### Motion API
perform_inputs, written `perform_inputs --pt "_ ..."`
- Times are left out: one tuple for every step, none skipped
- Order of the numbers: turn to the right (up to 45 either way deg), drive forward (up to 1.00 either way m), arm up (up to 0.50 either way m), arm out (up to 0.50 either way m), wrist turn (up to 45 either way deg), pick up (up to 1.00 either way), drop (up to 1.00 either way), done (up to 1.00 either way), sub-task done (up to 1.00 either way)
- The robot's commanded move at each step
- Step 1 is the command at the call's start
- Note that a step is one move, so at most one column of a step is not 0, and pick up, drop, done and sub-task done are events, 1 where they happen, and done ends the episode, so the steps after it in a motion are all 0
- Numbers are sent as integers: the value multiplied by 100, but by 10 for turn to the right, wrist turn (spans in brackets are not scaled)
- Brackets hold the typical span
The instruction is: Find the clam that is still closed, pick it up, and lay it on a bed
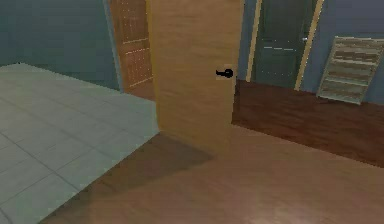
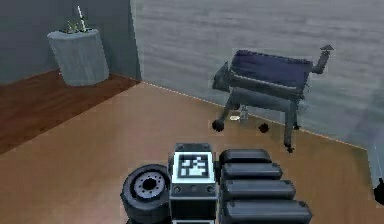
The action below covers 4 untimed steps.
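At the arm side view's bottom edge, the arm [image 2: 255, 190] is a stack of dark bars, with a white square with black marks [image 2: 193, 166] beside them. Left of the square sits a dark round body that I take for the gripper [image 2: 148, 191]. Its far end is not clear, so I cannot tell whether it holds anything. A small pale blob [image 2: 233, 117] lies on the floor under a dark wheeled cart [image 2: 262, 85]. Its shape is too small to name.
A wooden door [image 1: 195, 70] with a black handle [image 1: 225, 73] stands open just ahead, with a dark green door [image 1: 283, 40] and a white rack [image 1: 350, 68] behind it. Pale tiles [image 1: 50, 110] lie on the left. A grey pedestal [image 2: 78, 55] stands in the corner.
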Motion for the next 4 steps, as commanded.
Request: perform_inputs --pt "-120 0 0 0 0 0 0 0 0" --pt "0 15 0 0 0 0 0 0 0" --pt "0 40 0 0 0 0 0 0 0" --pt "-450 0 0 0 0 0 0 0 0"
